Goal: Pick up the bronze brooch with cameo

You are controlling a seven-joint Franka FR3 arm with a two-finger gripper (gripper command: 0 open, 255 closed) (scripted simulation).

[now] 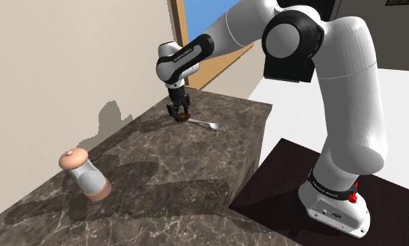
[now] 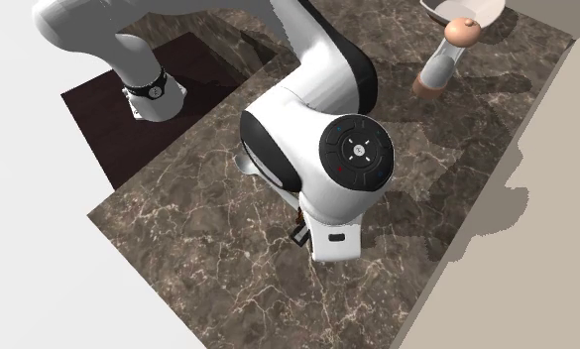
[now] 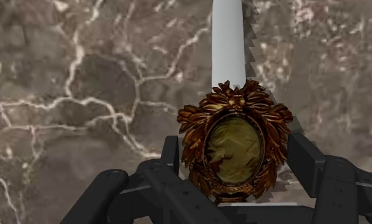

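Okay, I've got the gripper [image 3: 236,167] down at the far end of the dark marble counter [image 1: 161,189], and its two black fingers [image 3: 170,158] are pressed in on either side of the bronze brooch [image 3: 235,145]. That's a firm clasp, with the leafy frame squeezed between them and the oval cameo facing my wrist camera. From the shoulder view the brooch [image 1: 184,116] sits low in the gripper [image 1: 179,112], right down near the stone; I can't tell if it's clear of the surface. Just behind it lies a pale spoon, its handle running away from the fingers. A white bottle with a tan cap [image 1: 86,175] sits well apart, at the counter's near end.
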